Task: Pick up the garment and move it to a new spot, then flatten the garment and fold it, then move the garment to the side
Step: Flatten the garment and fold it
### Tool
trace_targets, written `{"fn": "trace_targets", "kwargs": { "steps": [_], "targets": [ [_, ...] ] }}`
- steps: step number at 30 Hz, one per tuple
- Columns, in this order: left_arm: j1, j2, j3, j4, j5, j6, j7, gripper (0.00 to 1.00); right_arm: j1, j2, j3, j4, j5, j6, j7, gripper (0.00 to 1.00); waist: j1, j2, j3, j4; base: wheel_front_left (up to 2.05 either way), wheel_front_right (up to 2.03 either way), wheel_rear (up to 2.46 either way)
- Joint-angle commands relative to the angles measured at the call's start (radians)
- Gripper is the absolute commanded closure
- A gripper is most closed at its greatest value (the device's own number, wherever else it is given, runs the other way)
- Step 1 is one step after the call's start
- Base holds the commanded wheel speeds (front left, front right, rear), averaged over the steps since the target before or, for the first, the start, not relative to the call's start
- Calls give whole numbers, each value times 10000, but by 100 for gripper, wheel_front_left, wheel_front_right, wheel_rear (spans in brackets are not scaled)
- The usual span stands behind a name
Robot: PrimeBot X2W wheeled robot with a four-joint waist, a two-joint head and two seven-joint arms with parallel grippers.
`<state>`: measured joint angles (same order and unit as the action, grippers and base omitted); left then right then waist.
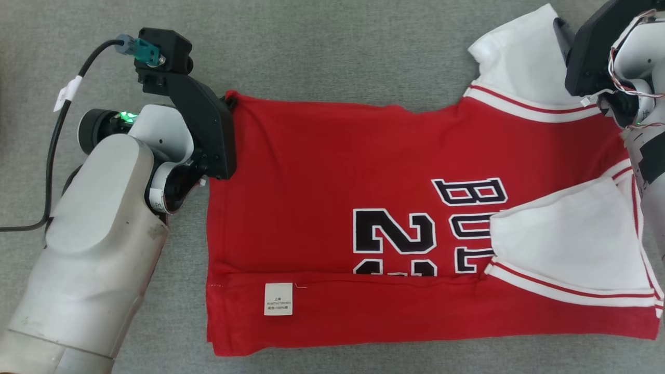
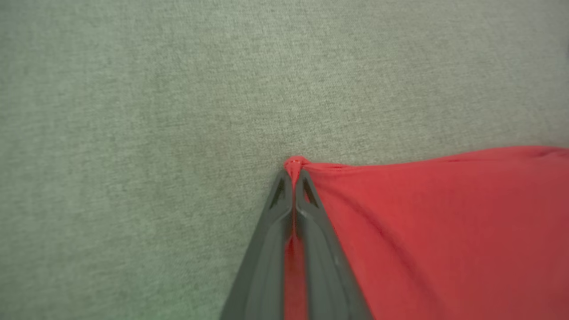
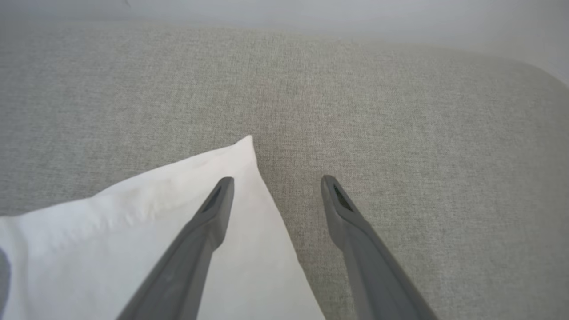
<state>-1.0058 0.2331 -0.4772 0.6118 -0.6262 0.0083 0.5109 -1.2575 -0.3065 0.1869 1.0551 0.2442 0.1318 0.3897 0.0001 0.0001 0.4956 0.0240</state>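
Jersey (image 1: 363, 171) is spread flat on the grey cloth surface (image 1: 337, 52), roughly centred in front of the robot, hem end toward its left arm, sleeves toward its right. Left gripper (image 2: 293, 171) is clenched on the far hem corner, a nub of red fabric poking out past the tips. Looks like an anchor grip for the next fold. Right gripper (image 3: 275, 182) is released, jaws wide: one finger over the tip of the far white sleeve (image 3: 133, 231), the other over bare surface, so it straddles the sleeve edge but isn't pinching it. My read: it's lining up the matching grab so both far corners lift together. Near long edge is folded over as a strip, inside out, which is why the white care label (image 1: 278, 299) shows; print too small to read. Chest lettering reads "BUL", rest hidden under the near sleeve (image 1: 566, 244). Number starts with 2; second digit is partly cut off by the strip.
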Motion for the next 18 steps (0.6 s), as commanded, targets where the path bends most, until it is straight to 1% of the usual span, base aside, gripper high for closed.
{"fn": "trace_targets", "kwargs": {
  "steps": [1,4,10,11,12,13,15,18],
  "targets": [
    [337,144,-31,73,-86,120,126,100,-47,-15,130,133,140,-22,162,0,-1,-1,103,186,0,0,0],
    [356,120,-57,-170,-110,172,138,100,48,-60,385,273,375,-24,306,0,-1,-1,186,323,0,0,0],
    [531,33,-95,-489,-151,263,60,100,80,-116,653,582,660,-23,237,0,-1,-1,261,485,0,0,0],
    [543,12,-96,-521,-160,279,29,100,70,-109,678,660,708,-23,328,13,-1,-1,273,492,0,0,0],
    [547,-7,-92,-554,-191,291,40,100,47,-99,703,741,734,-23,406,73,-1,-1,287,492,0,0,0],
    [544,-13,-75,-590,-214,308,3,100,2,-114,704,812,761,-23,411,100,-1,-1,307,482,0,0,0],
    [503,-5,-34,-655,-184,344,-154,100,-115,-146,694,837,772,-23,204,100,-1,-1,337,450,0,0,0],
    [441,57,86,-689,29,525,-707,100,-352,-242,577,792,581,-24,-538,100,-1,-1,314,362,0,0,0]
  ]
}}
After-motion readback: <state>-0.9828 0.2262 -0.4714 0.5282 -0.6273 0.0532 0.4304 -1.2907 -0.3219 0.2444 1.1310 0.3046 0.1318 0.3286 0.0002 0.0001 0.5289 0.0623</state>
